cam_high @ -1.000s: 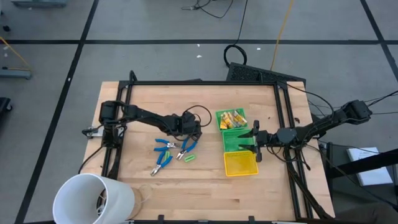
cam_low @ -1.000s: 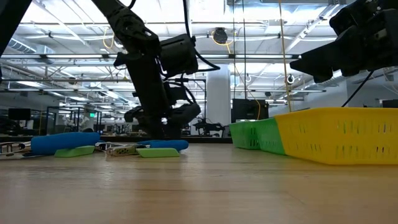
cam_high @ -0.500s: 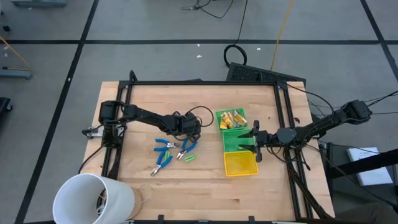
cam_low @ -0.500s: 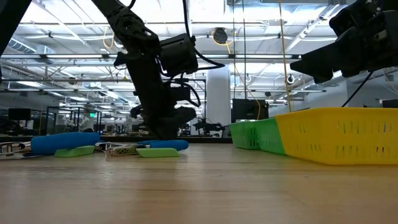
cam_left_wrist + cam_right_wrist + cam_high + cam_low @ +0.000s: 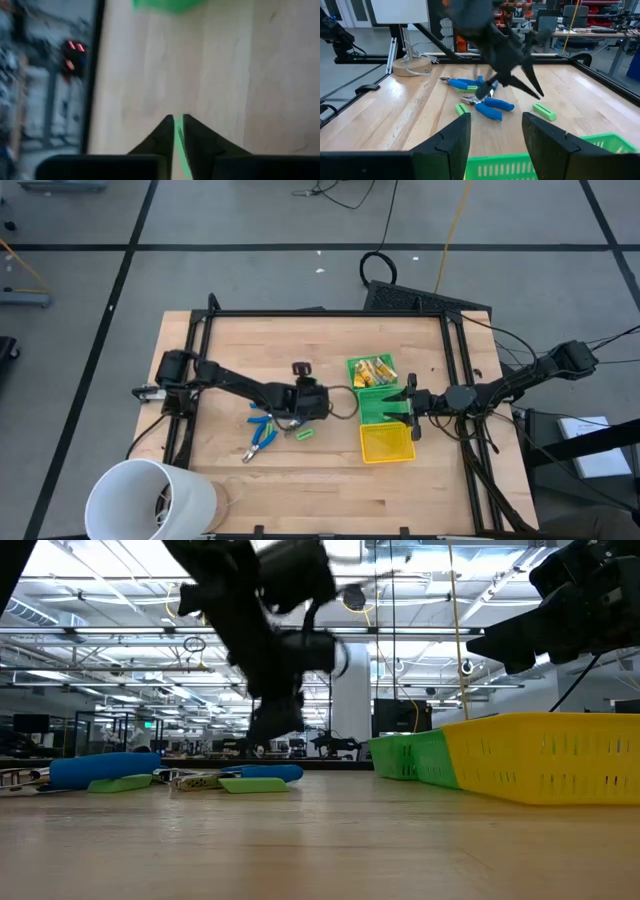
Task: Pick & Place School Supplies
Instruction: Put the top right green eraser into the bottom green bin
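My left gripper (image 5: pixel 303 408) hangs above the table's middle, nearly shut and empty, and shows blurred in the low view (image 5: pixel 270 725). Under it lie blue-handled pliers (image 5: pixel 263 432) and a green piece (image 5: pixel 305 433), flat on the wood. Two green pieces (image 5: pixel 544 111) (image 5: pixel 462 109) flank the pliers (image 5: pixel 490 106) in the right wrist view. Yellow-tan blocks (image 5: pixel 372 369) fill the far green bin. My right gripper (image 5: pixel 410 406) (image 5: pixel 492 122) hovers open over the middle green bin (image 5: pixel 383 406). My left gripper holds nothing between its two fingers; only a thin green strip (image 5: pixel 180 150) shows in the gap between them. The fingers (image 5: pixel 532 89) slant downward, well above the wood. The green piece seen between them lies on the table.
A row of bins stands right of centre: two green ones and a yellow one (image 5: pixel 387 443) nearest the front. A large white cup (image 5: pixel 150 500) lies at the near left corner. A black frame (image 5: pixel 330 313) borders the table. Bare wood lies along the near edge.
My left gripper has risen from the table beside the pliers and turned, shifting a little toward the bins. The green pieces by the pliers are still on the wood. The right arm has kept still.
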Robot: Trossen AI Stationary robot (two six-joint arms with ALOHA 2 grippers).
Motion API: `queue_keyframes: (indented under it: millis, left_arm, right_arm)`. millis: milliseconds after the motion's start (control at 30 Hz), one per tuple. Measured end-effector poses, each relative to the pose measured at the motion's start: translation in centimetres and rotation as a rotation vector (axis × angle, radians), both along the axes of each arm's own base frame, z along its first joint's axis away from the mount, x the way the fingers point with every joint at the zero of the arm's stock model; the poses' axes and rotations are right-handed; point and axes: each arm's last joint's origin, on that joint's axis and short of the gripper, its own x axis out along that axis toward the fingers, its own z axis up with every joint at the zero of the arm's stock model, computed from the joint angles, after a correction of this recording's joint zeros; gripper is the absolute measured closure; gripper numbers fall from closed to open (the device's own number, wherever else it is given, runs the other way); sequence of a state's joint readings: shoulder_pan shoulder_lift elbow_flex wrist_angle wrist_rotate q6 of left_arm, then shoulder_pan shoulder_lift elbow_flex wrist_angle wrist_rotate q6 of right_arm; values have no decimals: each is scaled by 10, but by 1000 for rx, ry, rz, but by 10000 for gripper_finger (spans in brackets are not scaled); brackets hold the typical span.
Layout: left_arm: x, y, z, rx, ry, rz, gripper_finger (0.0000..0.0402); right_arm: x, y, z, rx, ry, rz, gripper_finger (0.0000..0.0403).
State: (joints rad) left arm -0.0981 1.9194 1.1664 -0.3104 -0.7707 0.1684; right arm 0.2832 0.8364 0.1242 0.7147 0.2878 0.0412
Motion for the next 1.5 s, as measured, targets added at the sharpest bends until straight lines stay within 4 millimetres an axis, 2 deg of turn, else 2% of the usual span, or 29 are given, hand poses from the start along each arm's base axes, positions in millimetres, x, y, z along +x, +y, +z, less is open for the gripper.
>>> queue_keyframes:
  millis: [133,233,300,400,533,633,733,900,1033,1233,1367,1500]
  left_arm:
    - [12,-17,19,76,-34,-86,396]
    - [15,-20,25,88,-102,-24,388]
    - [15,-10,29,-31,-197,81,362]
    - [8,18,38,-320,-213,185,305]
    - [-12,59,33,-569,-141,371,220]
    - [-21,78,27,-671,-91,421,167]
    - [-24,85,16,-731,-42,406,126]
    - [-19,88,4,-683,0,325,92]
    - [-13,96,-10,-671,-11,321,95]
    - [-12,105,-20,-745,4,331,129]
    - [-14,108,-25,-779,22,343,171]
    - [-15,109,-25,-793,29,341,232]
  right_arm:
    - [0,0,0,28,0,-3,232]
    - [0,0,0,30,-1,-3,232]
    - [0,0,0,30,-1,-3,232]
    - [0,0,0,42,0,-3,232]
    - [0,0,0,50,3,-3,232]
    - [0,0,0,47,6,-3,232]
    - [0,0,-1,43,7,-2,232]
    - [0,0,-1,42,7,-2,232]
    - [0,0,-1,42,7,-2,232]
    - [0,0,-1,42,6,-1,232]
    - [0,0,-1,42,7,-1,232]
    - [0,0,-1,42,7,-1,232]
